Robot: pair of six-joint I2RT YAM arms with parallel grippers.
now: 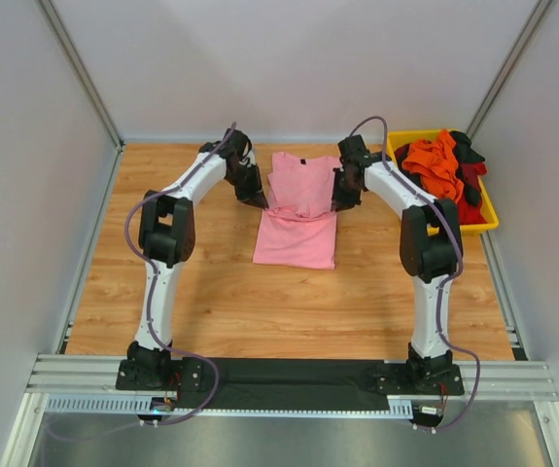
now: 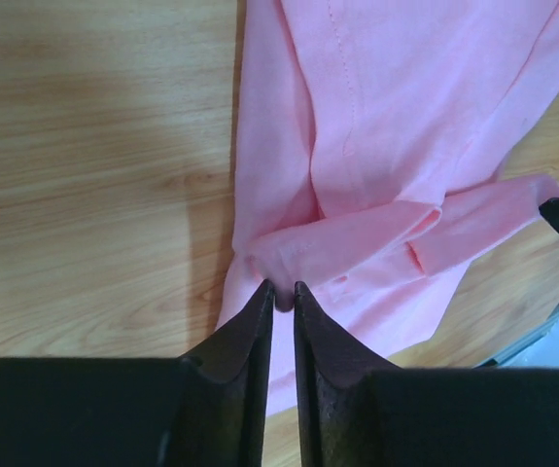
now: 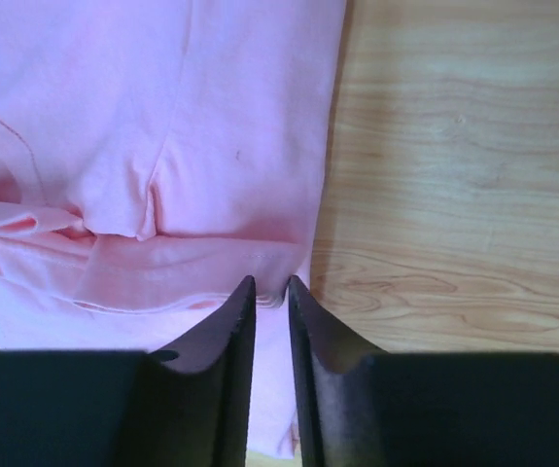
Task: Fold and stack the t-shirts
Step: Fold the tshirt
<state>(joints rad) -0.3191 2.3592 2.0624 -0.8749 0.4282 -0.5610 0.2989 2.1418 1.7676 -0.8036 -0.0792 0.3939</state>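
The pink t-shirt lies on the table between the two sets of fingers, partly folded, with its middle doubled in a cross fold. The cross fold runs from one pair of tips to the other.

The left fingers stand only a slit apart. A small nub of the doubled edge sits right between their tips, and I cannot tell whether they bear on it. The right fingers are parted a little wider at the shirt's other edge. The fold lies just ahead of and under the tips, and nothing is clearly pinched.

The shirt is thin, matte knit cotton with stitched seams. It should be light and limp, so it will sag, crease and drag on the wood grain instead of holding a shape. It is not fragile. The best hold is probably on the two outer ends of the fold, pinching all layers together, because a single layer would likely peel away and undo the fold.

Beyond the right fingers, on their outer side, a rigid yellow bin holds the orange shirt, the red shirt and the black shirt in a crumpled heap. The table beside the left fingers is smooth pale wood.
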